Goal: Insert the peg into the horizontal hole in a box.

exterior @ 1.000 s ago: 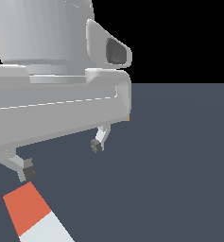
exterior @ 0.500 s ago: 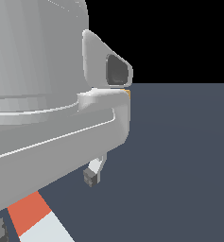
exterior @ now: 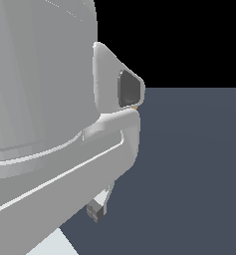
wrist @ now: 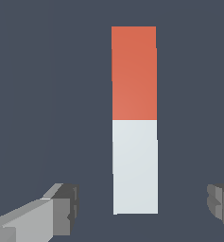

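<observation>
The peg (wrist: 134, 120) lies flat on the dark floor in the wrist view, one half red-orange, the other white. My gripper (wrist: 142, 208) is open above it; its two fingers (wrist: 61, 208) stand wide on either side of the white end, not touching it. In the exterior view the arm's grey body fills most of the picture; one fingertip (exterior: 96, 211) shows below it, and a sliver of the peg's white half (exterior: 52, 244) shows at the lower edge. The red half is hidden there. A tiny tan-orange speck (exterior: 134, 106) peeks past the arm, perhaps the box; the hole is hidden.
The grey arm body (exterior: 45, 124) blocks the exterior view's left and middle. Dark blue-grey floor (exterior: 189, 174) shows on the exterior view's right.
The arm has come down and toward the camera, filling more of the exterior view. It now hides the peg's red half, which showed before. The gripper has sunk closer to the floor.
</observation>
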`<state>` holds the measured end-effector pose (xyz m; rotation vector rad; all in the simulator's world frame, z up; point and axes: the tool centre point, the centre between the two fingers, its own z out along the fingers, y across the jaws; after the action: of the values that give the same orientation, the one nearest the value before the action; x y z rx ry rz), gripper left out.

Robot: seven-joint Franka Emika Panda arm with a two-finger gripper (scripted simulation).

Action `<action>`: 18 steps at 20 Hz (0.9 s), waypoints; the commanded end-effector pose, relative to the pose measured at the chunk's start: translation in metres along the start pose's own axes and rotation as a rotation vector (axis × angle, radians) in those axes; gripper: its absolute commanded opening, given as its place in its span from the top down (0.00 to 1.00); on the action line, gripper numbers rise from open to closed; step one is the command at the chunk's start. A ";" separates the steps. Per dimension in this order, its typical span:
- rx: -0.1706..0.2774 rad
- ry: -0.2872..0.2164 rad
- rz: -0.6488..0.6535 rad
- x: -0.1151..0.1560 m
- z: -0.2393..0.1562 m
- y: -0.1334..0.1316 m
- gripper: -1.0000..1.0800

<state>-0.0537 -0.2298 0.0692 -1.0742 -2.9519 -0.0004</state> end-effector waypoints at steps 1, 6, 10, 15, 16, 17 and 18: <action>0.000 0.000 -0.009 -0.002 0.001 -0.001 0.04; 0.000 0.000 -0.005 -0.001 0.004 -0.001 0.04; 0.000 0.000 -0.007 -0.001 0.017 -0.001 0.04; 0.000 0.000 -0.010 -0.001 0.041 -0.001 0.04; 0.000 0.000 -0.010 -0.001 0.044 -0.001 0.04; 0.000 0.000 -0.010 -0.002 0.047 0.000 0.04; 0.000 0.000 -0.010 -0.002 0.049 0.000 0.04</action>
<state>-0.0533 -0.2310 0.0240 -1.0593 -2.9560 -0.0002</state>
